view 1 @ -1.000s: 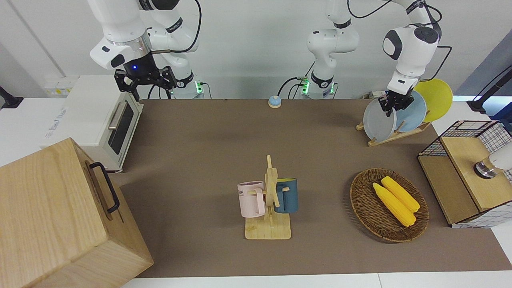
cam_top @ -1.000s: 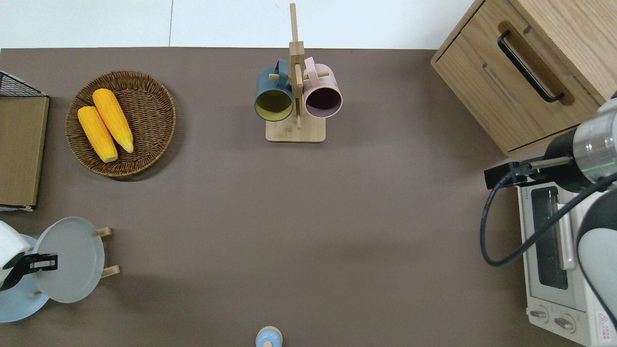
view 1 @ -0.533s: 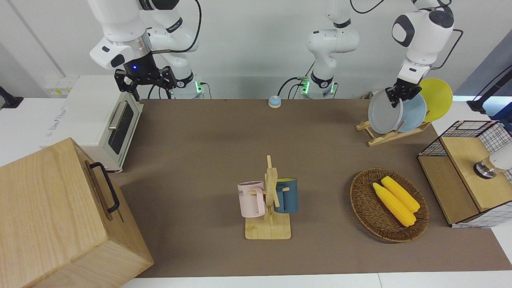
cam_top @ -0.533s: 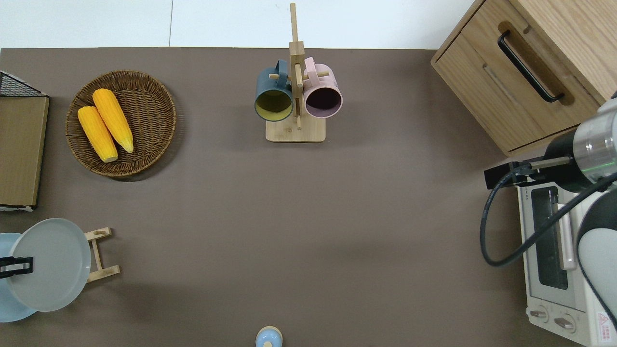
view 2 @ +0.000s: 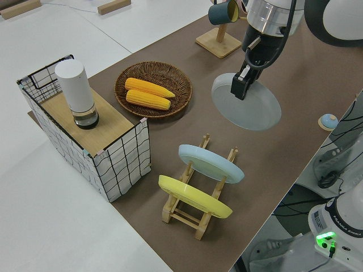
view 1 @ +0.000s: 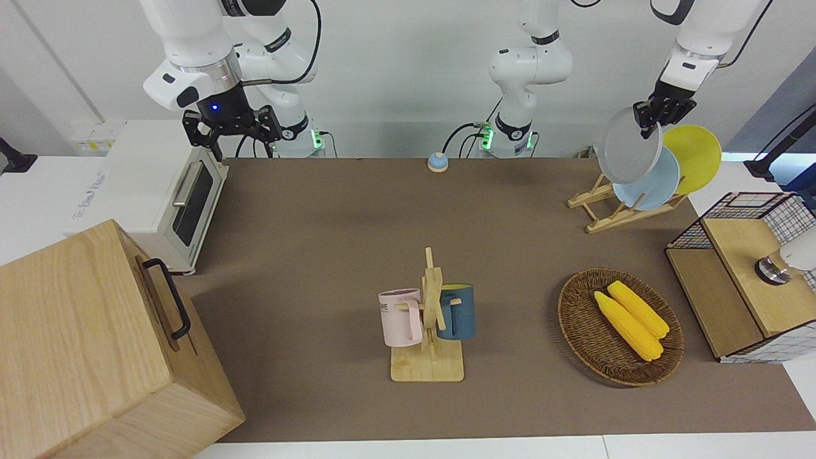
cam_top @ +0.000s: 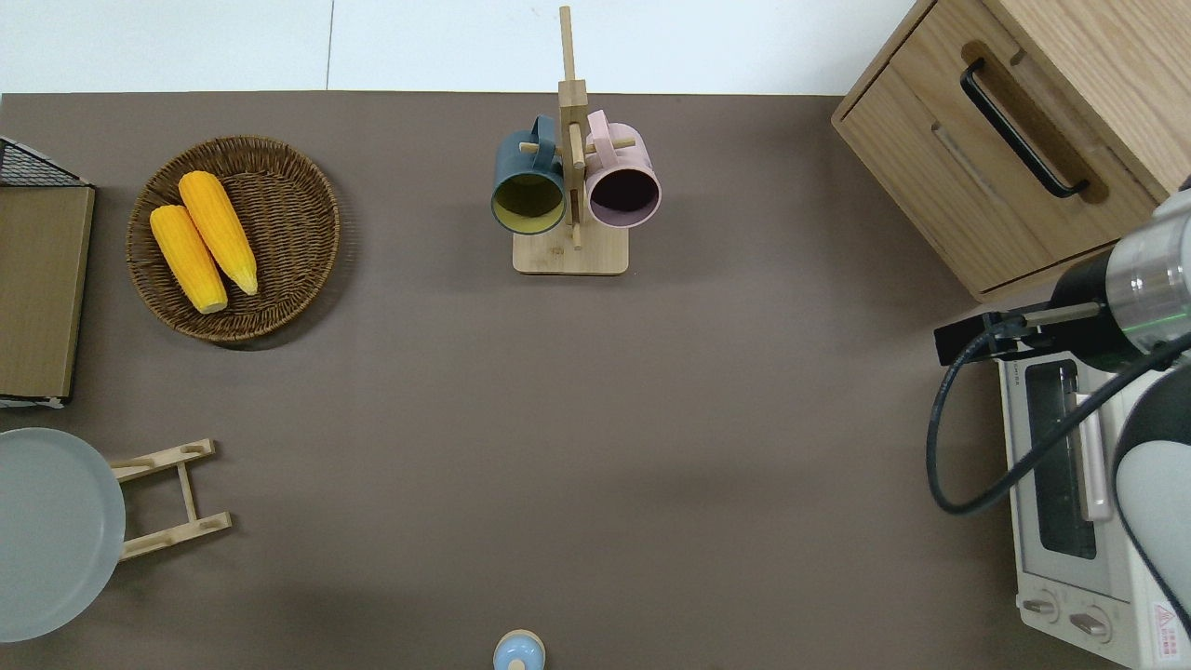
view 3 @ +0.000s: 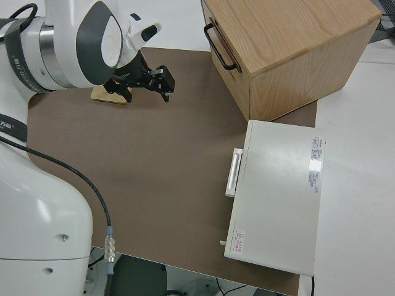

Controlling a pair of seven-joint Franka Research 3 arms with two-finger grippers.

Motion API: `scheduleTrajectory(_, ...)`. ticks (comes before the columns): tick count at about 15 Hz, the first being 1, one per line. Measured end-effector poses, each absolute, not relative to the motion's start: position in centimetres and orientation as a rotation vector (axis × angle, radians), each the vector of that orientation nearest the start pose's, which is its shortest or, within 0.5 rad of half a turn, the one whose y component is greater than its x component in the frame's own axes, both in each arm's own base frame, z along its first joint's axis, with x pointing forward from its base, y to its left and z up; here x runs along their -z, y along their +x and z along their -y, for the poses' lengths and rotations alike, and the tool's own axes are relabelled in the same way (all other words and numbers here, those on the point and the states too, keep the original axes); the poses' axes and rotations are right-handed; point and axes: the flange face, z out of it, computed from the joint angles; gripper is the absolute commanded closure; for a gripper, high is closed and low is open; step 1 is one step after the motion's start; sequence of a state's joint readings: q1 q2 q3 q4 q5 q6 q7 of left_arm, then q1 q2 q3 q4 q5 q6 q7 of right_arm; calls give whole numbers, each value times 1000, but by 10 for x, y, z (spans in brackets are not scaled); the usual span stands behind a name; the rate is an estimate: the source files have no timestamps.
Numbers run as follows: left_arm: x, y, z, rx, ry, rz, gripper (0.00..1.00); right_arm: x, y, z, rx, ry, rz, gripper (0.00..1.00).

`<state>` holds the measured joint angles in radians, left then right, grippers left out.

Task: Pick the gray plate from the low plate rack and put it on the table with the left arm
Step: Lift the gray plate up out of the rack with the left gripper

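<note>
My left gripper [view 1: 658, 113] is shut on the upper rim of the gray plate [view 1: 628, 146] and holds it tilted in the air. In the overhead view the plate [cam_top: 51, 532] is over the low plate rack [cam_top: 172, 498] at the left arm's end of the table [cam_top: 558, 447]. The gripper itself is outside that view. The left side view shows the gripper [view 2: 239, 86] on the plate [view 2: 252, 109], clear of the rack [view 2: 195, 214]. A light blue plate [view 1: 651, 182] and a yellow plate [view 1: 696, 152] stand in the rack [view 1: 609, 213]. My right gripper [view 1: 233, 129] is parked and open.
A wicker basket [view 1: 577, 331] with two corn cobs lies farther from the robots than the rack. A wire basket [view 1: 743, 210] holds a white cylinder. A mug stand [view 1: 428, 319] stands mid-table. A wooden cabinet [view 1: 83, 344], a toaster oven [view 1: 159, 185] and a small bell [view 1: 437, 162] are also there.
My left gripper has lifted the gray plate up out of the rack. The rack's outermost slot now stands bare. The right arm has not moved.
</note>
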<state>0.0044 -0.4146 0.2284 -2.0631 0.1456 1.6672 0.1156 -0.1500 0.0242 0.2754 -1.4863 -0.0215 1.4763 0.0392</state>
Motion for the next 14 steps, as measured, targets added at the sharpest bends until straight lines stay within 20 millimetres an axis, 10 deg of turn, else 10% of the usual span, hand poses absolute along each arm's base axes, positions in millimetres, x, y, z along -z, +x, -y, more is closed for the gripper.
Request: scheduleTrajectory(14,-603,413,-89,-110,-3458,270,1000,-643,549,-65,-51,-3156,134,17)
